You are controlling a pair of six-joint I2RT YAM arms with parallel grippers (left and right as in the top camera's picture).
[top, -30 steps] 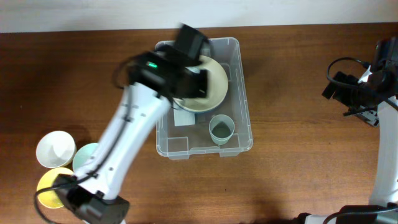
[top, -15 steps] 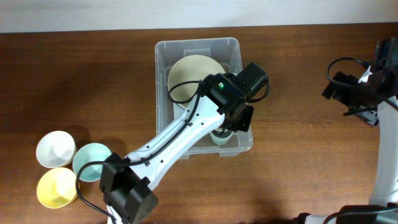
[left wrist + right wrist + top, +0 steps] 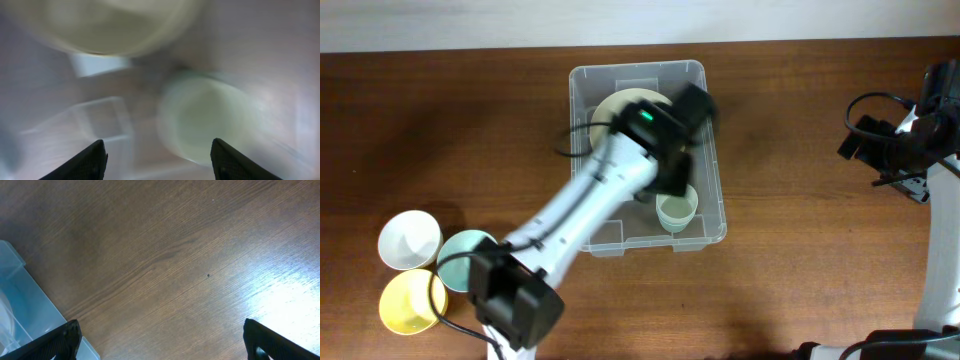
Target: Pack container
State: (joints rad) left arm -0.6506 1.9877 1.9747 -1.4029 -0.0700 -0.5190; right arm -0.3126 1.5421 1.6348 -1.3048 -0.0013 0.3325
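The container (image 3: 714,214), a clear bin, stands mid-table. A cream bowl (image 3: 612,110) lies in its far half and a small pale green cup (image 3: 677,210) stands in its near right part. My left gripper (image 3: 672,172) hangs over the bin's inside, blurred by motion. In the left wrist view, the left gripper (image 3: 160,165) is open with nothing between its fingers; the cup (image 3: 215,120) lies ahead to the right, the bowl (image 3: 110,25) at the top, and a white label (image 3: 97,62) between them. My right gripper (image 3: 165,342) is open over bare wood, with the container's corner (image 3: 20,305) at the left.
Three bowls sit at the table's front left: white (image 3: 408,240), pale teal (image 3: 462,252) and yellow (image 3: 410,300). The right arm (image 3: 895,140) stays at the right edge. The left arm crosses from the front left to the bin.
My left gripper has opened. Its arm swung from the bin's far left to the right side and back toward the middle. The cream bowl is still in the bin. The right arm is still.
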